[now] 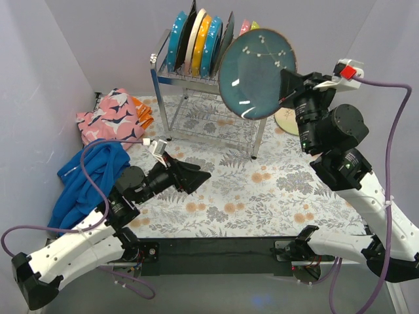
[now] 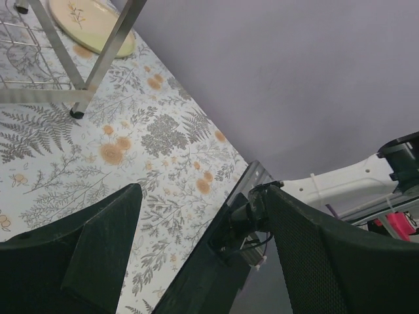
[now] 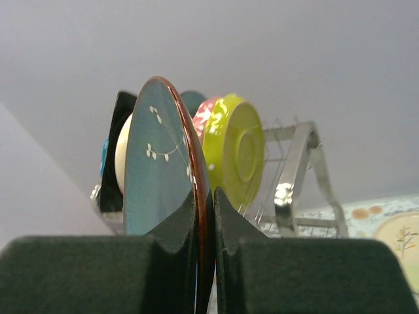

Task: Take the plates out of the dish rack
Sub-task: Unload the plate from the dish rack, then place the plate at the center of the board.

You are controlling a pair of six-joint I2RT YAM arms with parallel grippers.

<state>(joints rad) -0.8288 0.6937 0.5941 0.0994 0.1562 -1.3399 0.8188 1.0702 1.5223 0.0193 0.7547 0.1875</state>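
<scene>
The chrome dish rack (image 1: 171, 77) stands at the back and holds several plates on edge, among them teal (image 1: 176, 40), cream (image 1: 196, 41), orange (image 1: 203, 43), pink (image 1: 245, 27) and lime green (image 3: 239, 152). My right gripper (image 1: 289, 84) is shut on the rim of a dark blue-grey plate with a white sprig pattern (image 1: 256, 73), held upright in the air in front of the rack's right end. In the right wrist view the plate (image 3: 157, 170) stands edge-on between the fingers (image 3: 203, 216). My left gripper (image 1: 191, 176) is open and empty, well above the floral table.
A cream plate (image 1: 286, 120) lies flat on the table right of the rack; it also shows in the left wrist view (image 2: 91, 23). A blue garment (image 1: 88, 176) and a pink patterned cloth (image 1: 108, 114) lie at the left. Grey walls close in on both sides.
</scene>
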